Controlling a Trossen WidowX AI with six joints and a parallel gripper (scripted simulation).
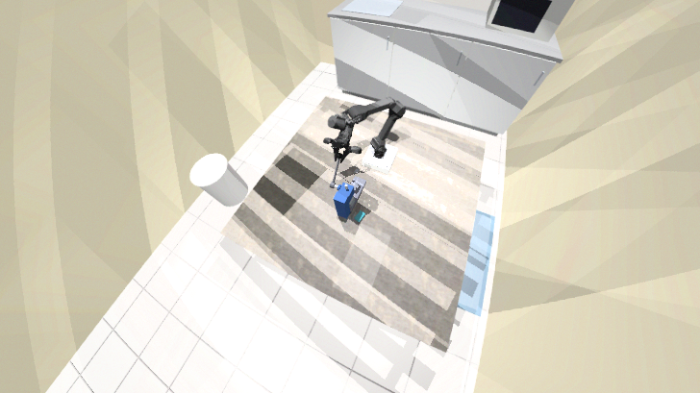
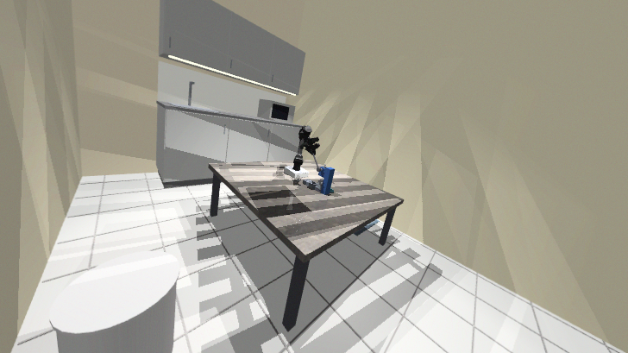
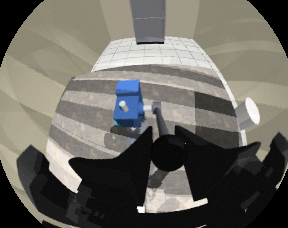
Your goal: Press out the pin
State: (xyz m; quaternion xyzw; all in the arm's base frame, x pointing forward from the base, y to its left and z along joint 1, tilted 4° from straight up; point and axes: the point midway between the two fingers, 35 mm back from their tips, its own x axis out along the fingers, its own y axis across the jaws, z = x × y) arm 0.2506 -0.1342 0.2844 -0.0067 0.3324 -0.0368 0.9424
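Observation:
The blue press (image 1: pixel 342 205) (image 2: pixel 328 180) (image 3: pixel 128 107) stands upright on the table. Its grey lever (image 1: pixel 336 171) (image 2: pixel 316 160) (image 3: pixel 161 121) slants steeply up from the pivot at its side. My gripper (image 1: pixel 340 153) (image 2: pixel 316 144) (image 3: pixel 163 129) is shut on the black lever knob (image 3: pixel 168 152), above and to the side of the press. The pale press bed (image 1: pixel 360 186) reaches out from the press toward the arm's base. A small teal thing (image 1: pixel 360 216) lies beside the press; whether it is the cup is unclear. I cannot make out the block, its pin or the punch tip.
The arm's white base (image 1: pixel 380 161) (image 2: pixel 296 172) is on the wooden table (image 1: pixel 412 275) (image 2: pixel 324 232), behind the press bed. A white cylinder (image 1: pixel 220 180) (image 2: pixel 116 302) (image 3: pixel 249 112) stands off the table's side. Kitchen cabinets (image 1: pixel 412 68) (image 2: pixel 197 135) are behind the arm.

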